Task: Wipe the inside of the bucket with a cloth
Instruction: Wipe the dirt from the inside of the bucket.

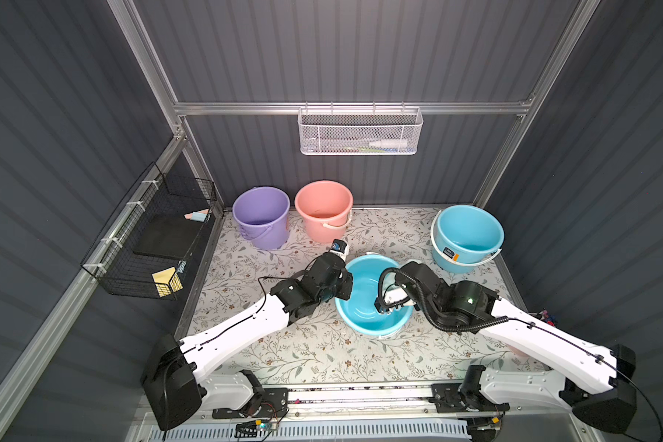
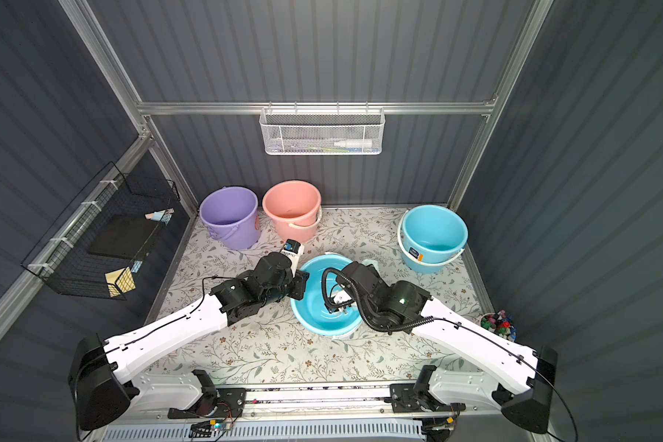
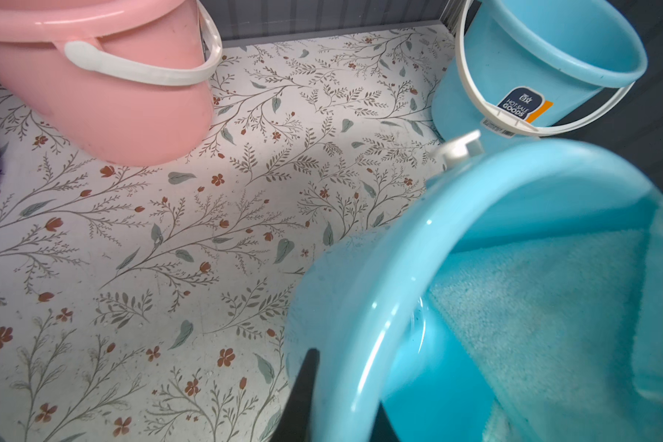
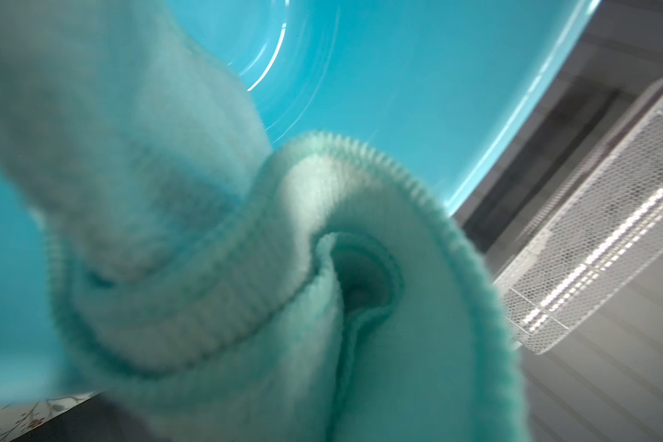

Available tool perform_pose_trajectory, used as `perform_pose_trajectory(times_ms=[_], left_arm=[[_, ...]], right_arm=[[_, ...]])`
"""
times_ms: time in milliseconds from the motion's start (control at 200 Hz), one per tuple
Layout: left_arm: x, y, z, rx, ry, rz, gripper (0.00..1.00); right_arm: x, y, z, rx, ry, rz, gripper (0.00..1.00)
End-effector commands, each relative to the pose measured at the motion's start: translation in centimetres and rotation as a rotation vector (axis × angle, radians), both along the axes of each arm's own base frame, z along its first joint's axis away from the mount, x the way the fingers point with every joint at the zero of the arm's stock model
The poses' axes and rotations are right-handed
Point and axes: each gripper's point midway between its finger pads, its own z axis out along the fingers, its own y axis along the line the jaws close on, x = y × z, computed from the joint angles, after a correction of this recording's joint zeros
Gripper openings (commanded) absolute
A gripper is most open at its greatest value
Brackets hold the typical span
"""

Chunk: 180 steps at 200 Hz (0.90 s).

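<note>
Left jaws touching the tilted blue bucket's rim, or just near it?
Touching. The left wrist view shows it: the left gripper is shut on the tilted blue bucket at its rim, one dark finger outside the wall, one inside.

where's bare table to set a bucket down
Bare floral table lies between the pink bucket and the upright blue bucket, and at the front between the left arm and right arm. Crowded: the middle, around the tilted bucket.

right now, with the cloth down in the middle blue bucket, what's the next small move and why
Probably sweep the right pincer sideways along the inner wall: it is shut on the cloth inside the bucket, whose rim the left pincer clamps.
</note>
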Motion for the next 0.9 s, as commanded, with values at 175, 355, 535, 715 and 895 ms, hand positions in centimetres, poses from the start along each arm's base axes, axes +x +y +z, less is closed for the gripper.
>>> perform_pose_trajectory(times_ms=[175, 355, 535, 715, 895], left_arm=[[-0.1, 0.6, 1.1, -0.063, -0.006, 0.062, 0.0], [-0.2, 0.8, 0.6, -0.07, -0.012, 0.065, 0.0], [-0.6, 1.2, -0.5, -0.053, 0.005, 0.064, 0.0], [-0.6, 1.1, -0.8, -0.049, 0.01, 0.059, 0.0], [-0.7, 1.1, -0.6, -0.055, 0.008, 0.056, 0.0]], right_arm=[[-8.1, -0.5, -4.9, 0.142, 0.477, -0.047, 0.0], [-11.3, 5.8, -5.4, 0.423, 0.719, 0.069, 0.0], [-11.0, 12.2, -4.4, 0.711, 0.803, 0.125, 0.0], [-7.0, 15.9, -3.9, 0.924, 0.703, 0.029, 0.0], [-0.2, 15.5, -2.4, 1.139, 0.43, -0.252, 0.0]])
